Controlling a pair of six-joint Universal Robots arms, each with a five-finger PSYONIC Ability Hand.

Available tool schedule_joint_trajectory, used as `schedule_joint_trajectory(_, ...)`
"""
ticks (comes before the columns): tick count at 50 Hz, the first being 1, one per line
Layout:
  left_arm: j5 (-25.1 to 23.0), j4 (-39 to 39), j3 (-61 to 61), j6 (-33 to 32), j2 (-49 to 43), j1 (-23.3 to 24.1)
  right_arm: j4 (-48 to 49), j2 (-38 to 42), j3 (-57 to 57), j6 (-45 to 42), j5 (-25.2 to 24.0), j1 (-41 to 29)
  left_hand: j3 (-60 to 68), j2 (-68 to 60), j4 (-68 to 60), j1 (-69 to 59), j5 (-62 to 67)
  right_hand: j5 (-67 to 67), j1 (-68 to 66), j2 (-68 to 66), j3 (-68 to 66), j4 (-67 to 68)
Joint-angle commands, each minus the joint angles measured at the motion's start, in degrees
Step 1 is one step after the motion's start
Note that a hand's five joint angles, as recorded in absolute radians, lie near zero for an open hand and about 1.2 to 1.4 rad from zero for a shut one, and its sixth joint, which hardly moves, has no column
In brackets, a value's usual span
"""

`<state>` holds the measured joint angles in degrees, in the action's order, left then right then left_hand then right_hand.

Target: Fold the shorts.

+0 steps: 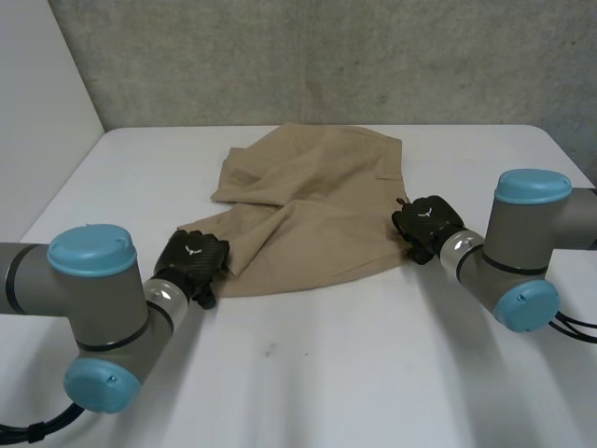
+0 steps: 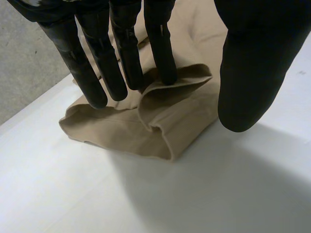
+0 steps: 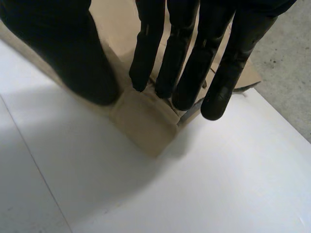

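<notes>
Tan shorts (image 1: 312, 201) look soft, light; pinch corners; left hand (image 1: 191, 259) unclenched at their leg hem, right hand (image 1: 427, 224) unclenched at side corner.

The place looks like a robotics lab or test room rather than a home. A plain white table (image 1: 308, 373) stands against a rough grey concrete wall (image 1: 326, 56), with a smooth white panel (image 1: 37, 93) closing off one side. Two machine arms with grey joints and light-blue caps, the left arm (image 1: 84, 308) and the right arm (image 1: 532, 233), extend over the table, ending in the black left robot hand (image 1: 191, 261) and the black right robot hand (image 1: 427, 224), each with fingers and a thumb.
</notes>
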<state>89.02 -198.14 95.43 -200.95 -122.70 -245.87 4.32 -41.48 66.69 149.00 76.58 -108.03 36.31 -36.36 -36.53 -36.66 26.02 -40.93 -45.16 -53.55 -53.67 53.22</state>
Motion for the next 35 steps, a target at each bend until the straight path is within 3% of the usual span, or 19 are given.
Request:
schedule_joint_trajectory(1, 0.01, -0.40, -0.50, 0.03, -0.17, -0.22, -0.45, -1.14, 0.02, -1.25, 0.24, 0.37, 5.02, -4.97, -4.81, -4.67, 5.31, -29.07, -34.84, -26.45, -26.33, 26.78)
schedule_joint_trajectory(19, 0.01, -0.05, -5.25, 2.67, 4.22, 0.04, -0.98, -14.32, 11.17, -0.37, 0.06, 0.19, 1.32, -1.27, -1.11, -0.97, 1.61, -29.07, -34.84, -26.45, -26.33, 26.78)
schedule_joint_trajectory(35, -0.60, -0.31, -11.31, 2.41, -1.40, 1.36, -7.04, -20.22, 17.33, -0.64, -0.46, 2.83, -7.09, 7.14, 7.30, 7.44, -6.80, -29.07, -34.84, -26.45, -26.33, 26.78)
